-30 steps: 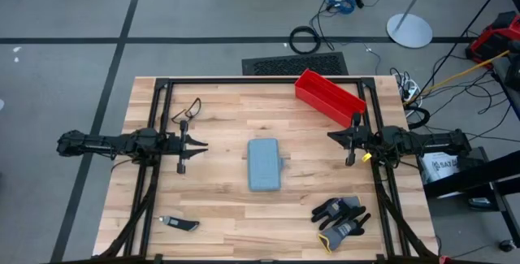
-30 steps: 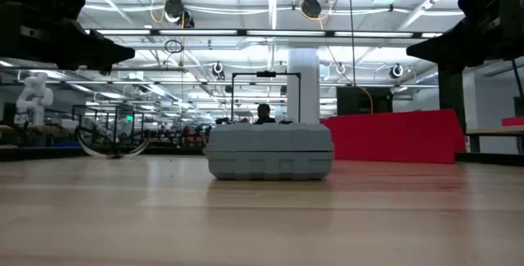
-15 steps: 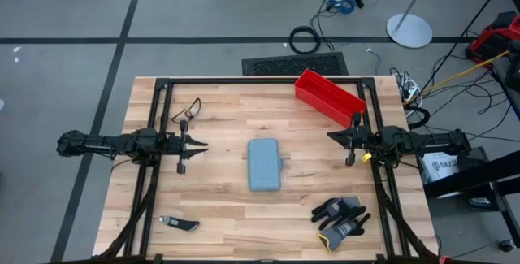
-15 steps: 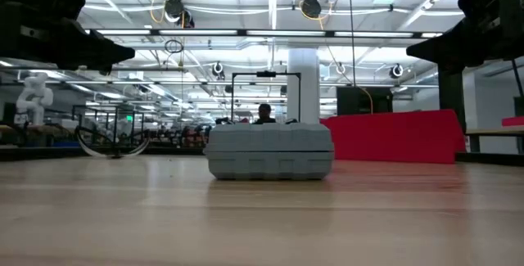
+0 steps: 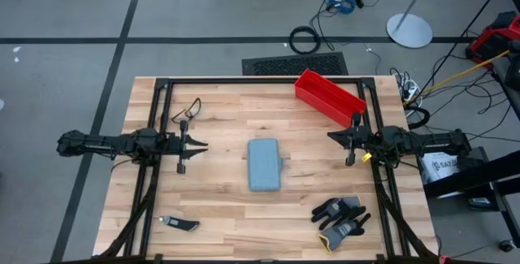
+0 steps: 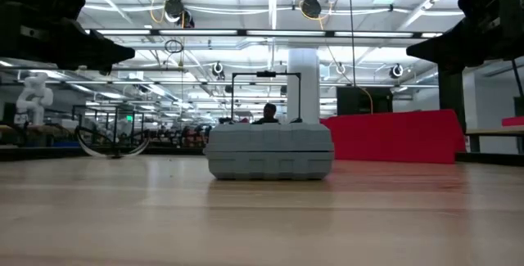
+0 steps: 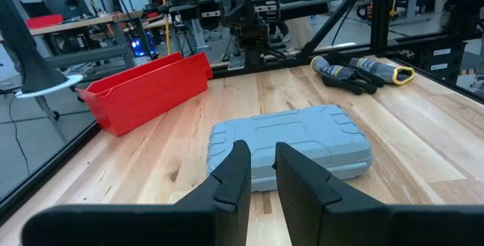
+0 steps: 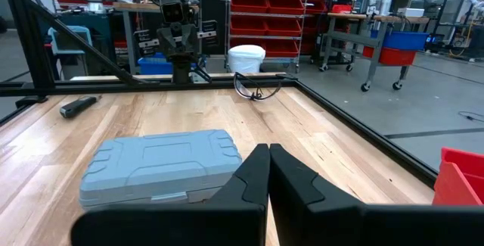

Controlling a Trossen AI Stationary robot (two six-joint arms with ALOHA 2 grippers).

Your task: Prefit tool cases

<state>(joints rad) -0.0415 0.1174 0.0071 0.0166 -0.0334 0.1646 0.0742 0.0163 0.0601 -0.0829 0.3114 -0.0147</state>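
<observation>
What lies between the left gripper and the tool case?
Only bare wooden table separates the left gripper from the closed tool case, as the high view shows.

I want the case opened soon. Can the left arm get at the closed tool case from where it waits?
Probably yes. The left pincer hangs above bare wood, fingers slightly parted, facing the tool case at the table's middle. Nothing lies between them; the red bin and gloves sit off to other sides.

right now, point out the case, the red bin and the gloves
case (image 5: 263, 165), high view, middle of its closed lid
red bin (image 5: 329, 97), high view, middle of its long wall
gloves (image 5: 341, 217), high view, palm of the pair
</observation>
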